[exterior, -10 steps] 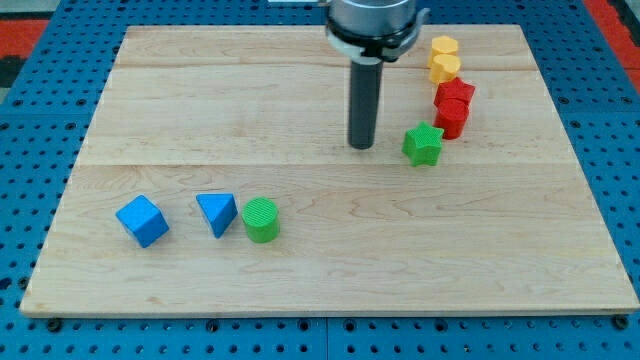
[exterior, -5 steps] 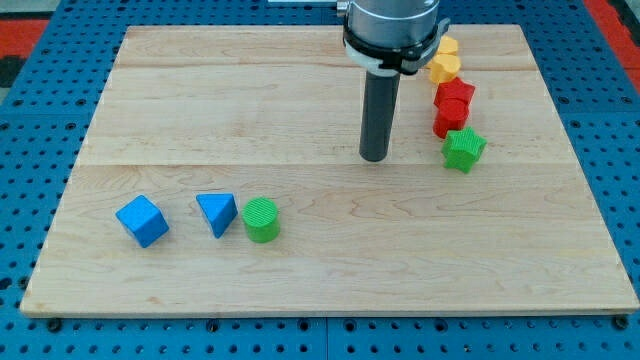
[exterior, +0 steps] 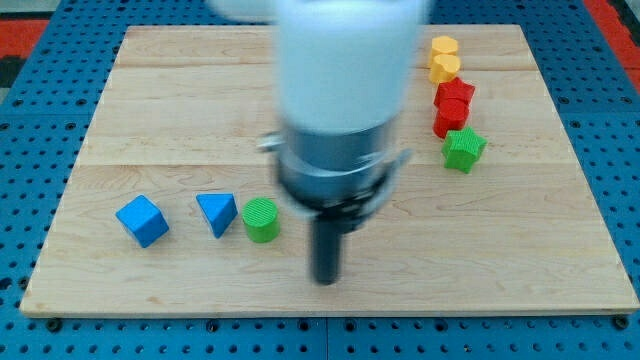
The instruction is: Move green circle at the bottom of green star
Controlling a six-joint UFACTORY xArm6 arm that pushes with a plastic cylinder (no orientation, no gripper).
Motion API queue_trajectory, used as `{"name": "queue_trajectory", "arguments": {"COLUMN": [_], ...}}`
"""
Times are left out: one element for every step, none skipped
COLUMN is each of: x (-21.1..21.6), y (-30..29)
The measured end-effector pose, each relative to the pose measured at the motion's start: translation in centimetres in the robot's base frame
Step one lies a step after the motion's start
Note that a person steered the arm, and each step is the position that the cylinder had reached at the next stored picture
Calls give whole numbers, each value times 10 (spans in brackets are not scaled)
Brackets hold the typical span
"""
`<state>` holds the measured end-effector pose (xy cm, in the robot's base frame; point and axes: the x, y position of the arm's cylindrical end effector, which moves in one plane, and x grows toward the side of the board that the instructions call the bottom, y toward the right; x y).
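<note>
My tip, with no jaws to hold anything, sits below-right of the green circle; a glancing push could roll it away from the green star.

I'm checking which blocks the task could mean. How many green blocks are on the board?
2. The green circle lies low on the view's left beside the blue triangle; the green star sits at the right below the red blocks. The arm may hide others.

Green circle sits lower left; green star rests far right, well apart.
</note>
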<state>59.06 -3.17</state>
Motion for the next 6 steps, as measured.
{"name": "queue_trajectory", "arguments": {"x": [-23,-57,-79,-85,-96,-116], "y": [-63,-53,15,28,-31,5]}}
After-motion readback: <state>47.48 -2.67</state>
